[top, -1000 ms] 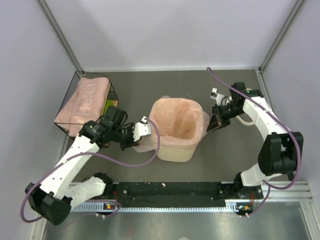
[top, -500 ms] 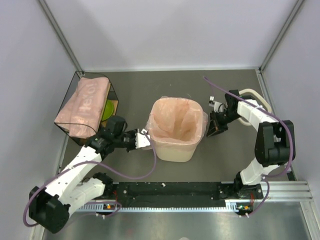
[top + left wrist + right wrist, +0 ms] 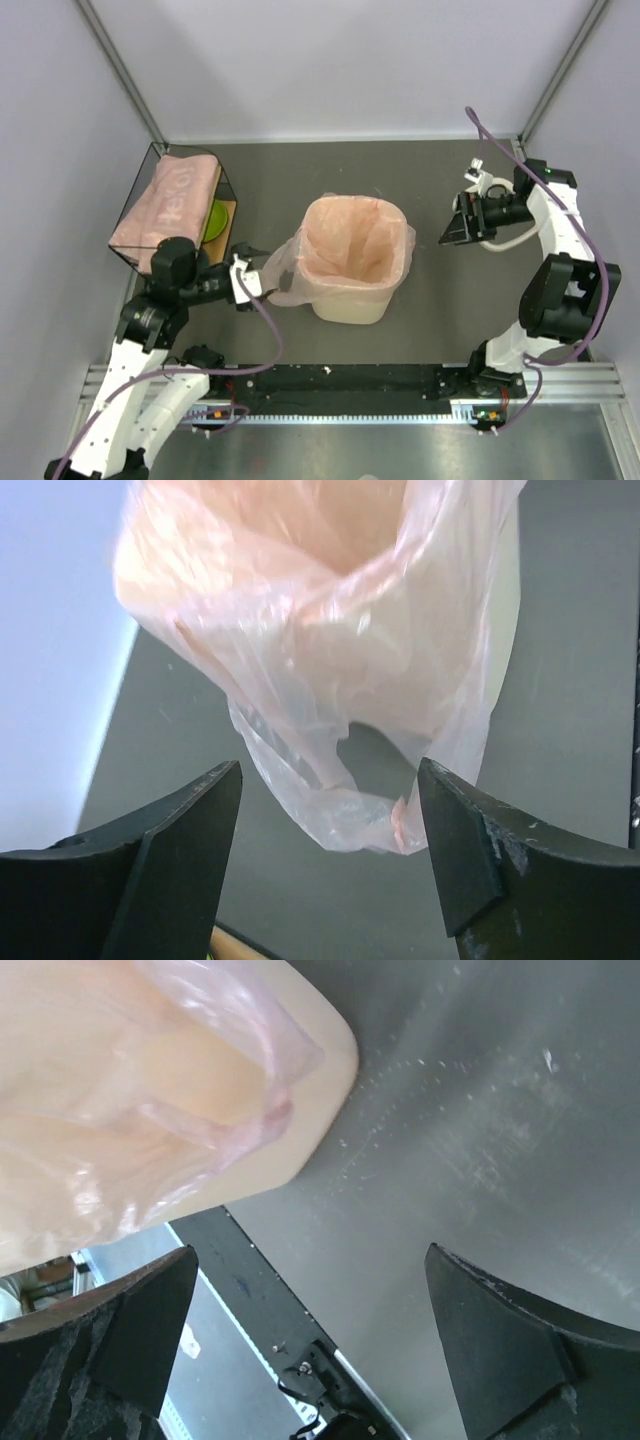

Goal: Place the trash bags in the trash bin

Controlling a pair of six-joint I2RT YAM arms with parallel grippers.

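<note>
The bin (image 3: pixel 350 305) stands upright near the middle of the worktop (image 3: pixel 300 180), a little toward the near edge. A thin pink bag (image 3: pixel 355 245) lines it, the film spread down inside and folded out over the rim all the way round. On the bin's left side a loose, crinkled flap (image 3: pixel 283 277) of this bag hangs outside the wall and bulges toward the left edge of the worktop.

The left gripper (image 3: pixel 243 283) sits just beside that flap, pointing at the bin from the left. In the left wrist view its two dark fingers (image 3: pixel 190 840) stand wide apart and hold nothing. The bottom fold of the flap (image 3: pixel 350 810) hangs ahead of them, in line with the gap; whether the film touches either finger cannot be told.

The right gripper (image 3: pixel 452 228) is on the other side, apart from the bin and nearer the right edge, aimed back toward it. Its fingers (image 3: pixel 150 1310) are also spread wide and empty. Past them the right wrist view shows one rounded corner of the bin (image 3: pixel 315 1100) with the pink film (image 3: pixel 150 1110) draped over it.

In the far left corner a dark wire-framed box (image 3: pixel 228 215) holds a stack of bags (image 3: pixel 165 205), folded and pink. A green object (image 3: pixel 218 214) shows beside the stack inside the box.
</note>
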